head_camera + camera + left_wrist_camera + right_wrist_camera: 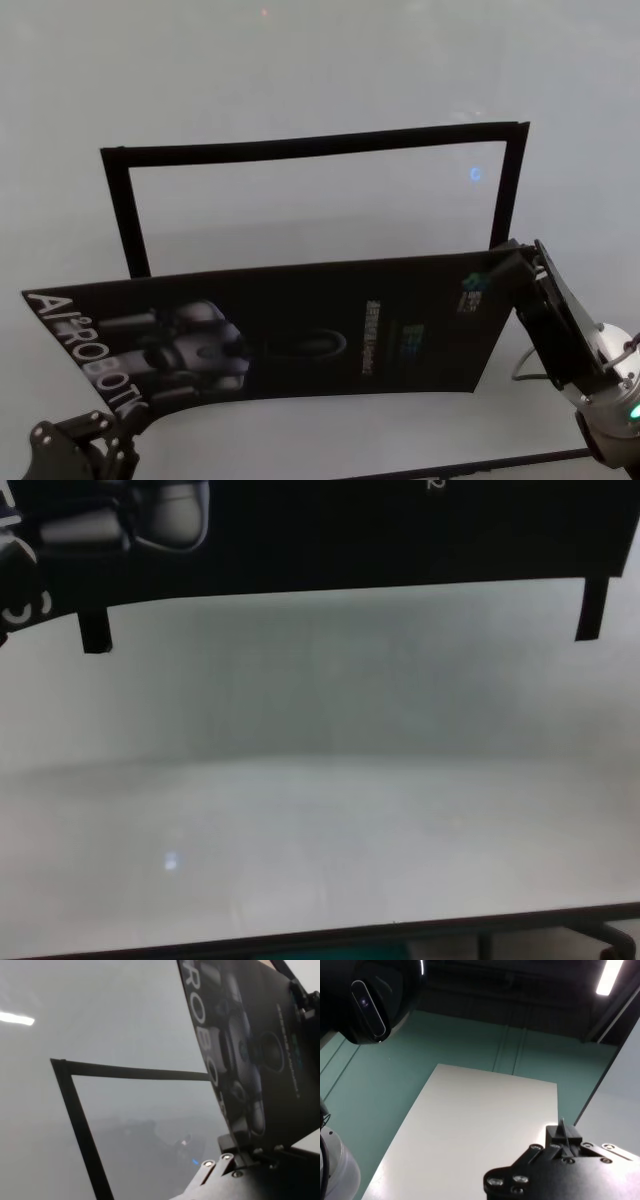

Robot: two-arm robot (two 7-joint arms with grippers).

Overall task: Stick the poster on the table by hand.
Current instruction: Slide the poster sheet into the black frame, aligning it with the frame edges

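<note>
The poster [300,320] is a black sheet with a grey-white robot and white letters. Both grippers hold it above the table [300,70], tilted and slightly bowed. My left gripper [122,422] is shut on its near left corner; the left wrist view shows the fingers [239,1152] pinching the poster's edge [250,1035]. My right gripper [515,262] is shut on the far right corner; the right wrist view shows a thin sheet edge between its fingers [563,1136]. In the chest view the poster's lower edge [350,530] hangs above the table [320,810].
Narrow black tape strips [310,146] form three sides of a frame on the table behind the poster, also seen in the left wrist view [135,1072]. In the chest view the frame's two side strips show below the poster's lower edge. The table's dark front edge [300,938] is near.
</note>
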